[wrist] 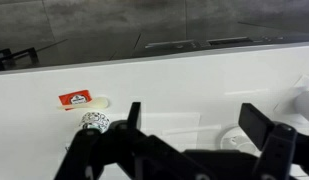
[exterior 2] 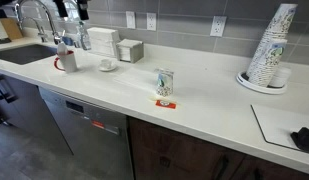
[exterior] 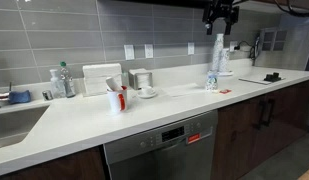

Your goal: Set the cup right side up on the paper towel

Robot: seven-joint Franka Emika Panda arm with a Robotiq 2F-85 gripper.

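Observation:
My gripper (wrist: 197, 112) is open, its two dark fingers wide apart with nothing held between them. In an exterior view the gripper (exterior: 220, 14) hangs high above the counter, over a tall stack of patterned cups (exterior: 218, 50). In the wrist view a whitish round shape, which looks like the cup (wrist: 237, 138), sits low between the fingers, nearer the right one and partly hidden by the gripper body. Which way up it stands I cannot tell. A faint flat sheet, the paper towel (wrist: 164, 122), lies just left of it on the white counter.
A small patterned cup (exterior 2: 165, 85) stands by a red card (exterior 2: 164, 102). The stack of patterned cups (exterior 2: 271, 50) sits on a plate. Further along are a red-trimmed mug (exterior: 116, 97), a cup with saucer (exterior: 146, 92), a sink (exterior: 14, 120) and a black item (exterior: 271, 77).

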